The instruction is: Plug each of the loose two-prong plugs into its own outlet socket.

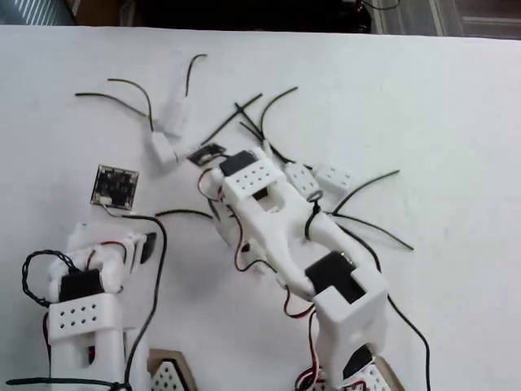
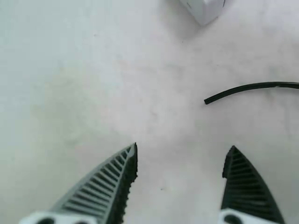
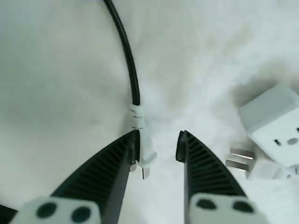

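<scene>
One two-prong plug (image 3: 144,154) sits inside the right gripper (image 3: 158,140), fingers (image 3: 112,163) half-spread, plug hard by one, long axis along them, cord (image 3: 126,51) leading away. Left gripper (image 2: 183,154) spread wide, well apart.

right hand (image 3: 156,137): plug (image 3: 142,154) on the surface (image 3: 56,70) between the fingers, close against one finger (image 3: 117,158), with its cord (image 3: 126,51) running out ahead. outlet socket (image 3: 275,121) is outside the other finger, with a second plug (image 3: 243,161) just beside it. left hand (image 2: 180,151): cord end (image 2: 243,88) ahead, apart from the fingers.
</scene>
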